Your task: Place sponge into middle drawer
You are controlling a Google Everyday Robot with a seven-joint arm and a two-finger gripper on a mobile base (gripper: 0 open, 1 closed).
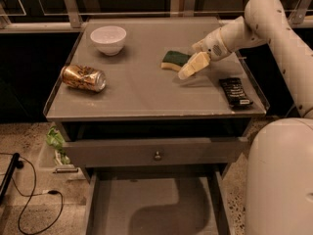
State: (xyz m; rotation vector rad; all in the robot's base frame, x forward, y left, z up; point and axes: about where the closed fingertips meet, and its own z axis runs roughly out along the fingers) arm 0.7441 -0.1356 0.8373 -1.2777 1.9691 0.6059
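- Gripper (192,65) sits just right of sponge (174,59), perhaps touching; it is wide open.
- Long axis of sponge runs left-right, toward gripper.

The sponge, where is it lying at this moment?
In the camera view the sponge lies on the cabinet top, right of centre, with the gripper close beside its right end; the black wrapped bar is further right.

Dim, warm light from above casts a soft shadow beneath the claw (186,72) beside the sponge (174,58).
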